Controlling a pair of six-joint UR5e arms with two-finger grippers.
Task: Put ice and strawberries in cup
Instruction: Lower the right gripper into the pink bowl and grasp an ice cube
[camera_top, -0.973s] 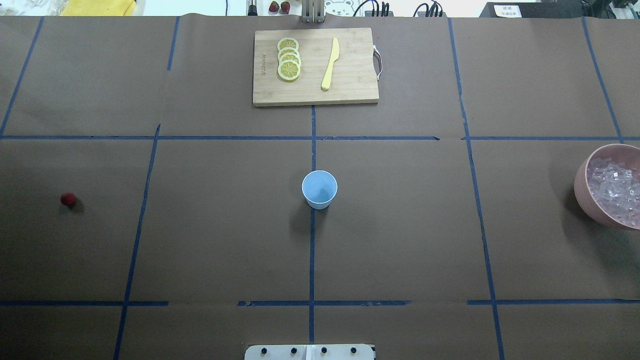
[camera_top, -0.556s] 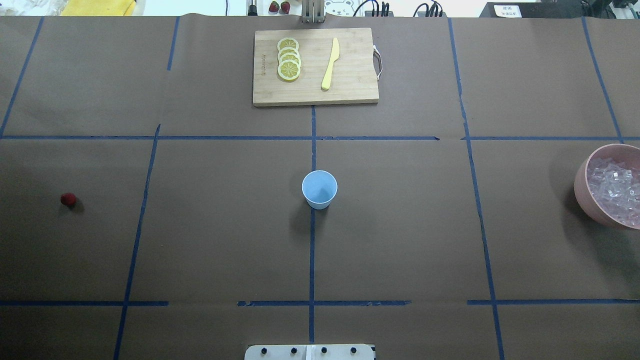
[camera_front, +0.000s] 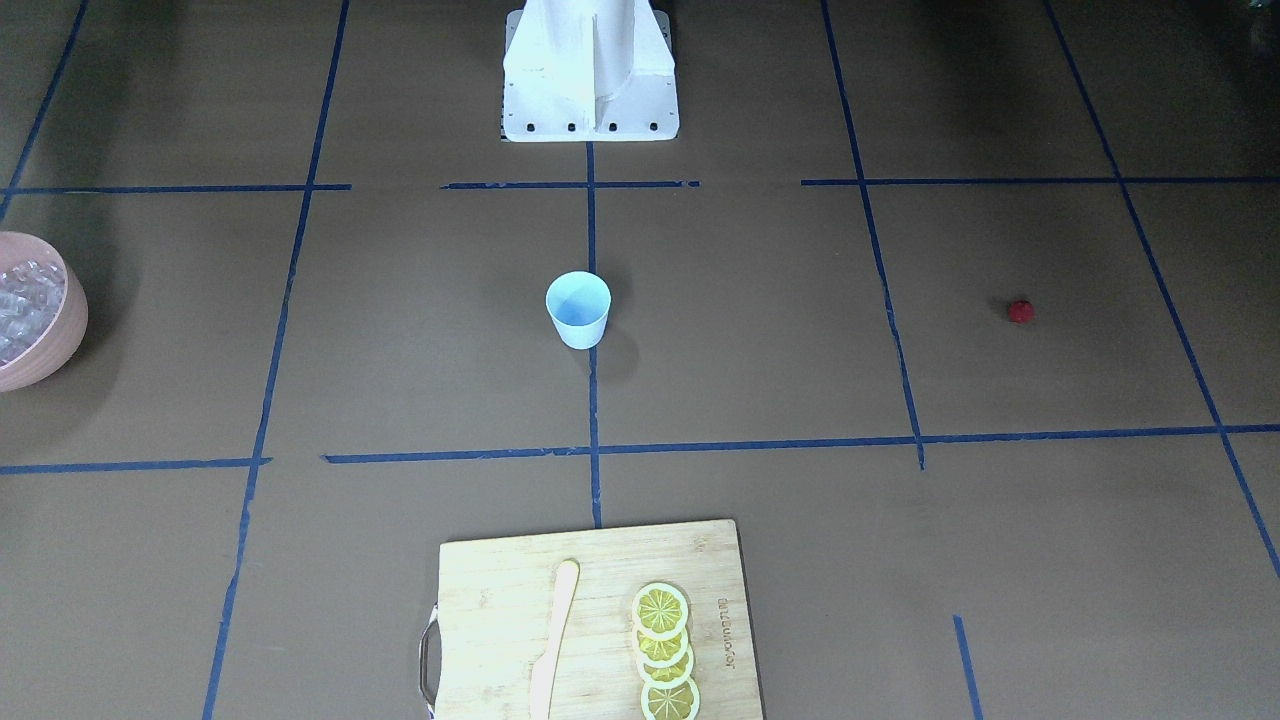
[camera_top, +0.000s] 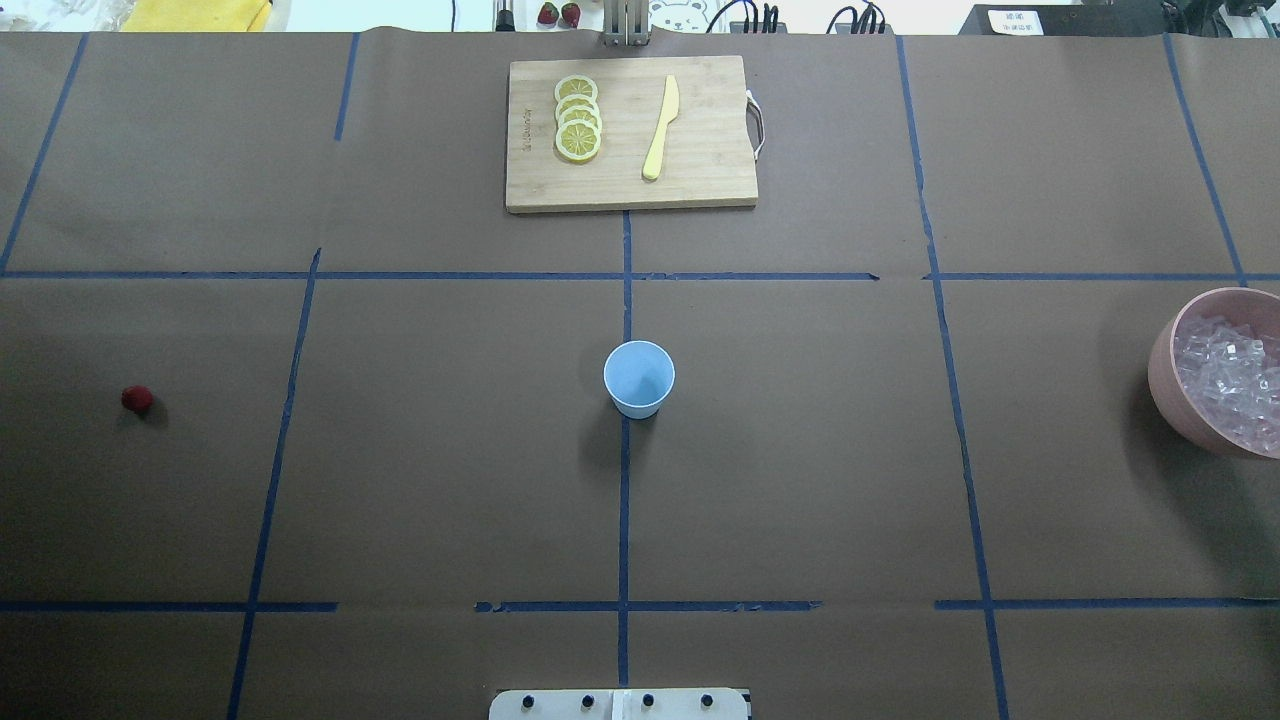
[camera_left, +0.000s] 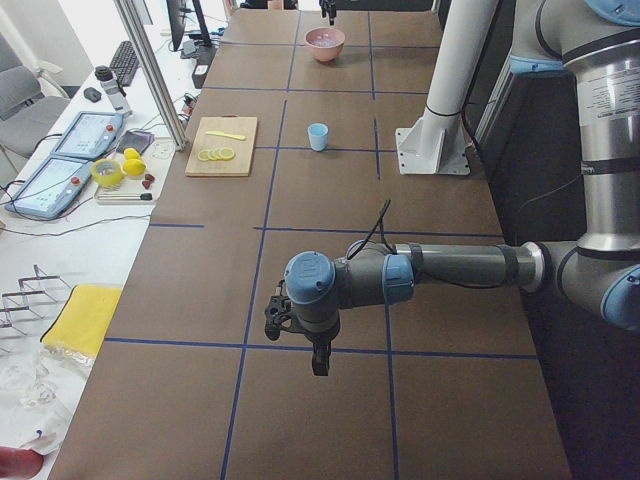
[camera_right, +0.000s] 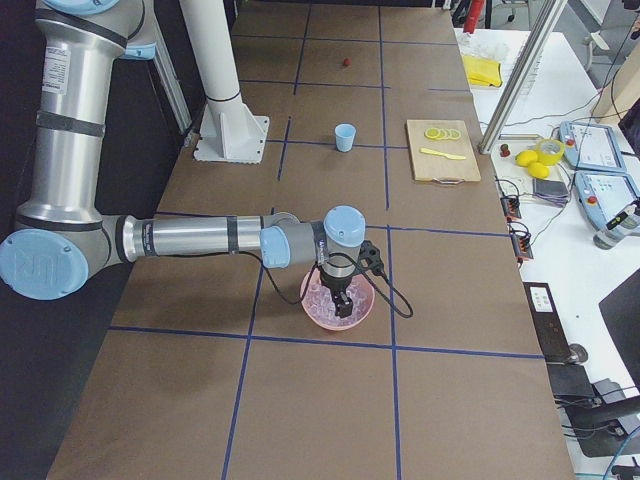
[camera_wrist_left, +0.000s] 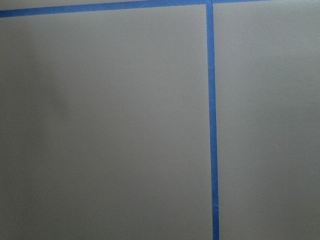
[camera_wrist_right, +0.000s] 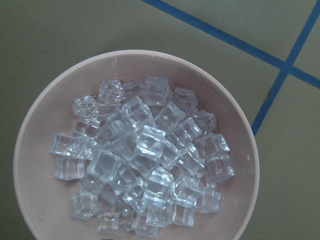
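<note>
Right gripper (camera_right: 343, 300) hangs above the pink bowl (camera_wrist_right: 40, 125), its wrist cam looking straight down into it. The fingers are out of that cam's frame & the side view alone won't settle it, so whether the jaws are parted or closed cannot be told.

Directly beneath lies the ice (camera_wrist_right: 145, 160), a loose heap of clear cubes filling the bowl's middle w/ bare pink wall all round. The pick therefore looks like a plain vertical drop, no sideways reach needed. The cubes have no long axis to speak of, so finger orientation should matter little.

Out from the bowl, toward the robot's left along the table (camera_top: 800, 450), stands the cup (camera_top: 639, 378). It is upright, mouth open, nothing seen inside, and well apart from the bowl w/ bare surface btwn them. Farther the same way, well past the cup, the strawberry (camera_top: 136, 399) lies alone.

At that far end the left gripper (camera_left: 318, 360) hangs over bare table & blue tape lines, its state likewise impossible to tell. By position it is the nearer arm for the berry, as the right one is for the ice. The task looks unstarted: neither item is in the cup.
</note>
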